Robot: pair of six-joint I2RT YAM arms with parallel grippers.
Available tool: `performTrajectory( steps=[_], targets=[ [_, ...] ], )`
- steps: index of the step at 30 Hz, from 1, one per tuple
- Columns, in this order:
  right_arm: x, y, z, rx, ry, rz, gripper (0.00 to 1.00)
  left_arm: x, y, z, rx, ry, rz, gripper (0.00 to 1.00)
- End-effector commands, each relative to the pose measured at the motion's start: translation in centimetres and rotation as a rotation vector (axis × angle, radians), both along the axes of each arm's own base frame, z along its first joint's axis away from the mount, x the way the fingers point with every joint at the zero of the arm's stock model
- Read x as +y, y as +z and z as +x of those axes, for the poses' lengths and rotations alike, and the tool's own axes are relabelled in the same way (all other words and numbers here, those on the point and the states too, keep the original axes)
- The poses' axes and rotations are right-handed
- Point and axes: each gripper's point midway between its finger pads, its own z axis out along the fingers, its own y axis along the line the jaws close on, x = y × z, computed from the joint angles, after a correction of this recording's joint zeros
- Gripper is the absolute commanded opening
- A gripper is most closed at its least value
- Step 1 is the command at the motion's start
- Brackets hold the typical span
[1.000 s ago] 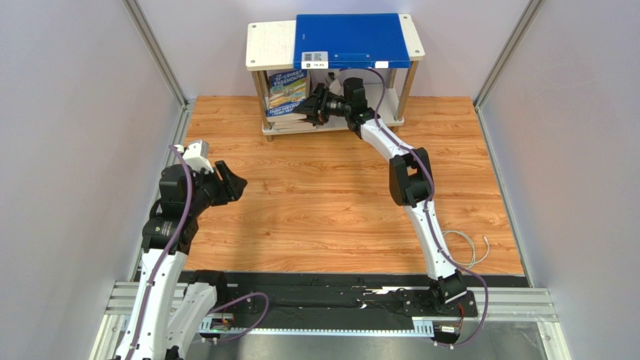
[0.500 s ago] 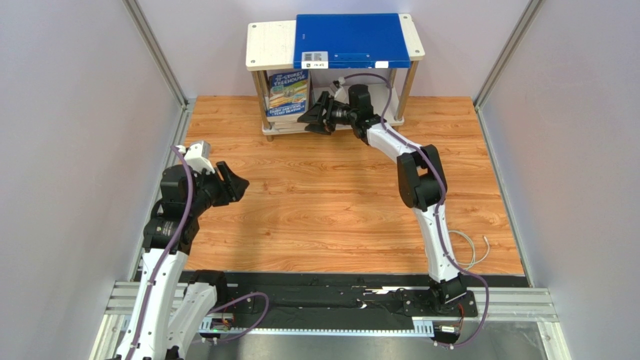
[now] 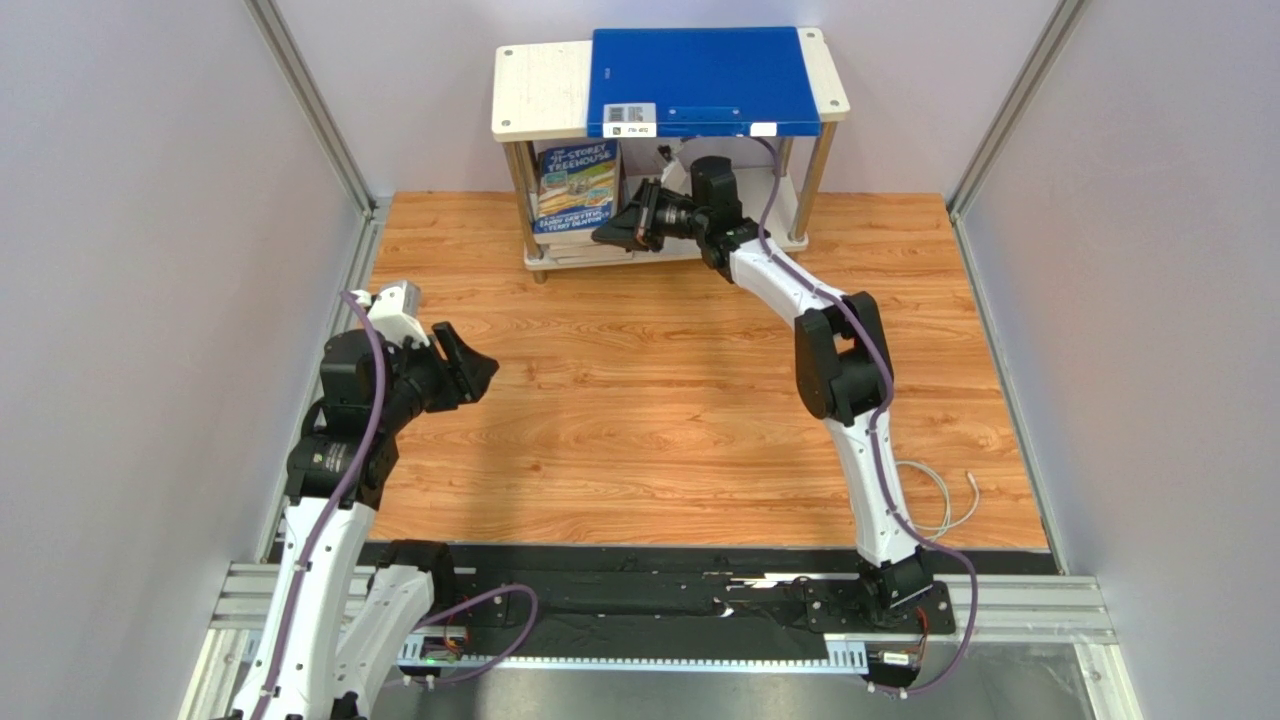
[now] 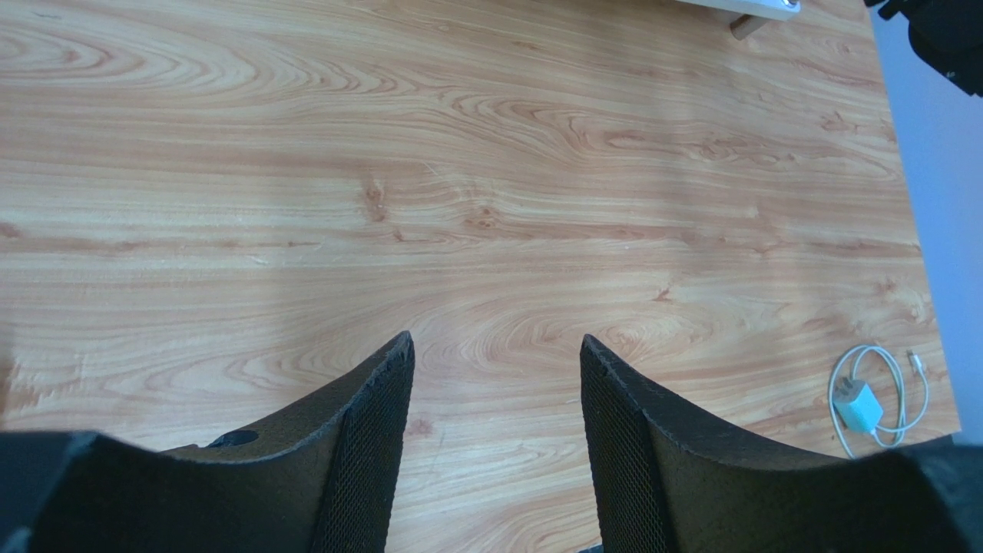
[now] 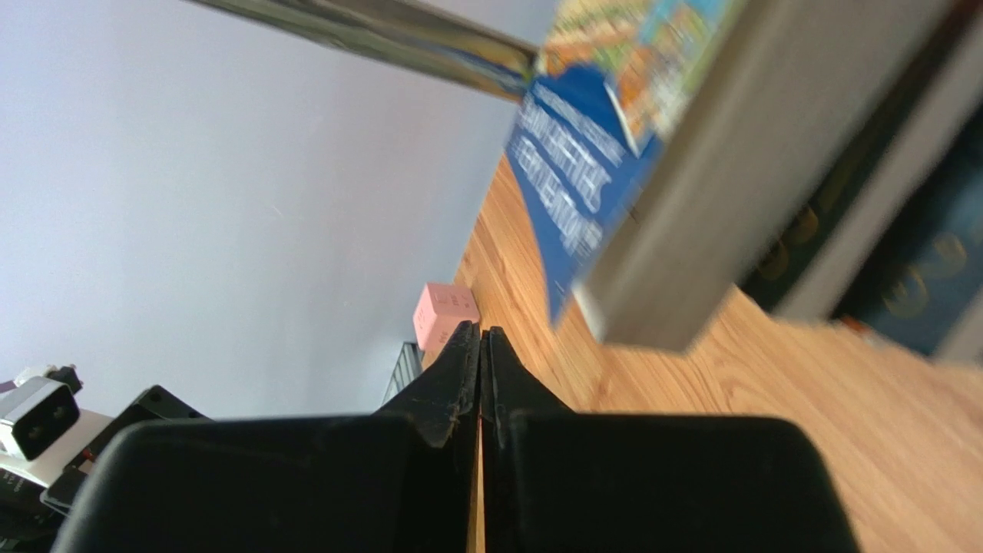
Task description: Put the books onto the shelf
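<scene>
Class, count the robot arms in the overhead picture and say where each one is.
2. The left arm is folded at near left, the left gripper open over the table. The right arm reaches to the shelf, the right gripper shut near the blue book.

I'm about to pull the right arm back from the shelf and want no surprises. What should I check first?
1. Right gripper empty: ok, shut on nothing.
2. Blue cartoon-cover paperback lying flat on a stack of books on the white two-tier shelf's lower board: ok.
3. Other books shelved: ok, stacked flat under the paperback.
4. Left gripper open, empty, over the wooden table: ok.
</scene>
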Motion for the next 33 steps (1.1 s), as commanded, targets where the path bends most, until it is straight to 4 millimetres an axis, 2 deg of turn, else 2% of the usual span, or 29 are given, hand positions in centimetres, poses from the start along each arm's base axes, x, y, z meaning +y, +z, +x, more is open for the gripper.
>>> performTrajectory(
  steps=[1,2,6,9,14,17,24,33],
  targets=[
    [1.0,0.6,1.6,-0.022,-0.019,0.016,0.0,0.0,0.9,0.2,-0.037,0.004,-0.015,0.6],
    [1.2,-0.1,1.9,-0.014,-0.025,0.009,0.0,0.0,0.9,0.2,-0.04,0.007,-0.015,0.6],
    [1.3,0.0,2.6,-0.018,-0.036,0.012,0.0,0.0,0.9,0.2,-0.038,0.007,-0.013,0.6],
    [1.4,0.9,2.1,-0.029,-0.014,0.034,0.0,0.0,0.9,0.2,-0.038,0.007,-0.013,0.6],
    [1.2,0.4,1.8,-0.03,-0.021,0.02,0.0,-0.1,0.8,0.2,-0.033,0.002,-0.017,0.6],
    [1.2,-0.8,2.0,-0.012,-0.027,0.011,0.0,-0.1,0.8,0.2,-0.033,0.002,-0.017,0.6],
    [1.3,-1.4,1.8,-0.004,-0.019,0.016,0.0,-0.2,0.6,0.3,-0.03,-0.004,-0.023,0.6],
    [0.3,-2.4,3.6,0.01,-0.07,0.014,0.01,-0.3,0.5,0.3,-0.026,-0.008,-0.024,0.59]
  ],
)
